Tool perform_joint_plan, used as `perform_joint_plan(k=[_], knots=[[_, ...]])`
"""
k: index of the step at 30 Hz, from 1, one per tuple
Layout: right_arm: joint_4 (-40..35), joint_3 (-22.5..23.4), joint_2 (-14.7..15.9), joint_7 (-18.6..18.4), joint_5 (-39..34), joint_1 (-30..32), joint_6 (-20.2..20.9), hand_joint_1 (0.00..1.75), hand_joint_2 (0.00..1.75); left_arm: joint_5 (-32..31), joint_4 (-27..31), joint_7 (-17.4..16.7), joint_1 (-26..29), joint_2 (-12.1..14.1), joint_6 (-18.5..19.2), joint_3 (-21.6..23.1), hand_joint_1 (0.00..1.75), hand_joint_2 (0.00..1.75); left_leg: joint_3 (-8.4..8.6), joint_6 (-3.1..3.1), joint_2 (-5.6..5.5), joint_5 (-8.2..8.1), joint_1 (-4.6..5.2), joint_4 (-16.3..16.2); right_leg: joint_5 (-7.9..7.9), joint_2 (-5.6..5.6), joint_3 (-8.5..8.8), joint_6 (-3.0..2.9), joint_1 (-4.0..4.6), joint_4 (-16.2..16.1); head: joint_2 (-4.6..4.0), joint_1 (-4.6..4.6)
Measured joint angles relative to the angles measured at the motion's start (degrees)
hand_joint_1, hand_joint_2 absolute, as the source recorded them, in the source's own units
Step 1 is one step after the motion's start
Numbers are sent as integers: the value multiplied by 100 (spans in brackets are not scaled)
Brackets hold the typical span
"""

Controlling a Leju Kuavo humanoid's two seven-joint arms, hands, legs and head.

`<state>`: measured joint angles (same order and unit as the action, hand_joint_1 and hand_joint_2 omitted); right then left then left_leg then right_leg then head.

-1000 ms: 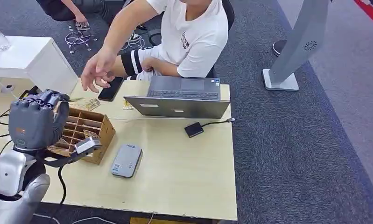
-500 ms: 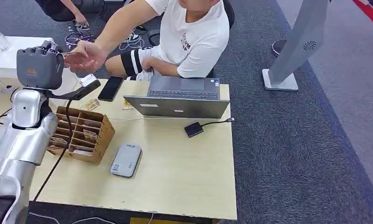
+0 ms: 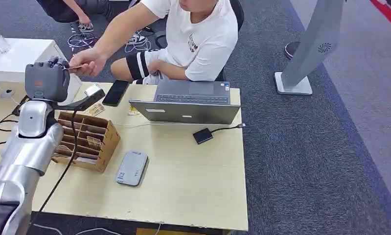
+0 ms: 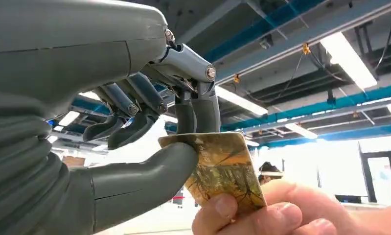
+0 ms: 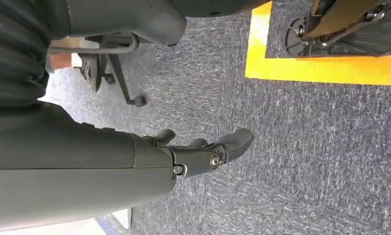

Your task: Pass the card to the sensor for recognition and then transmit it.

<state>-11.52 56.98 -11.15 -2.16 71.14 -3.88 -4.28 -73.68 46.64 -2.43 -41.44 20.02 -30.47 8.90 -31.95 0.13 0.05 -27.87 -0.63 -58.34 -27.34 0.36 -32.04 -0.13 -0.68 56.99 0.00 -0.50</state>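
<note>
A pale wooden table (image 3: 183, 171) is standing on grey carpet, carrying a laptop (image 3: 188, 102) and a card reader (image 3: 132, 168). The left hand (image 3: 47, 81) is reaching up toward a seated person's hand (image 3: 88, 61). In the left wrist view, thumb and fingers (image 4: 198, 110) are pinching the card (image 4: 222, 169), which the person's fingers are also gripping. In the right wrist view, the right hand (image 5: 203, 149) is hanging over carpet, fingers apart, holding nothing.

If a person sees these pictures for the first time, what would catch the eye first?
Most striking is the handover at the table's far left corner: the raised left hand pinches a golden card while a person's hand grips its other end. Next comes the open laptop before the seated person, and the wooden card box near the table's left edge.
</note>
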Motion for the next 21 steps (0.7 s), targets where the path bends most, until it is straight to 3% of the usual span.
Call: perform_joint_plan(k=[1,2,3,4,11,16,18,20,21], knots=[[0,0,0,0,0,0,0,0,175,0,-17,0,2,2,0,0,17,175,-2,0,-1,0,0,0,0,-1,0,0,0,0,0,0],[0,0,0,0,0,-1,0,0,175,13,-39,-7,2,6,-15,0,3,175,-2,0,-1,0,0,0,0,-1,0,0,0,0,0,-2],[0,0,0,0,0,-2,0,0,175,35,-57,-15,2,11,-24,0,44,175,-5,0,-1,0,0,0,0,-2,-1,0,0,0,0,0],[0,0,0,0,0,-2,-4,0,175,77,-70,-20,8,15,-50,0,0,175,-7,0,-2,0,0,0,0,-2,-1,0,0,-1,0,-2],[0,0,9,-4,0,3,-26,0,175,629,-131,209,282,161,-476,-61,0,175,-11,1,-1,-1,1,1,-1,-1,-5,0,0,1,0,-2],[0,0,15,-79,2,62,-85,0,175,1401,614,568,1247,463,-608,-535,0,175,-14,-2,28,-6,-1,2,-1,34,-22,-1,0,3,0,0],[0,0,15,-77,-39,70,-103,0,175,2133,1001,796,1758,570,-590,-818,0,175,-17,-4,34,-9,-1,4,-4,37,-23,-4,0,5,0,-4],[0,9,4,-16,-133,72,-105,0,175,3387,1516,1335,2416,616,-386,-1234,0,175,2,-13,76,-29,2,12,-7,81,-20,-6,-3,6,-2,4],[0,11,4,0,-151,80,-107,0,175,3656,1621,1470,2584,608,-318,-1337,0,175,4,-13,91,-38,2,12,-8,95,-20,-6,-3,6,0,7]])
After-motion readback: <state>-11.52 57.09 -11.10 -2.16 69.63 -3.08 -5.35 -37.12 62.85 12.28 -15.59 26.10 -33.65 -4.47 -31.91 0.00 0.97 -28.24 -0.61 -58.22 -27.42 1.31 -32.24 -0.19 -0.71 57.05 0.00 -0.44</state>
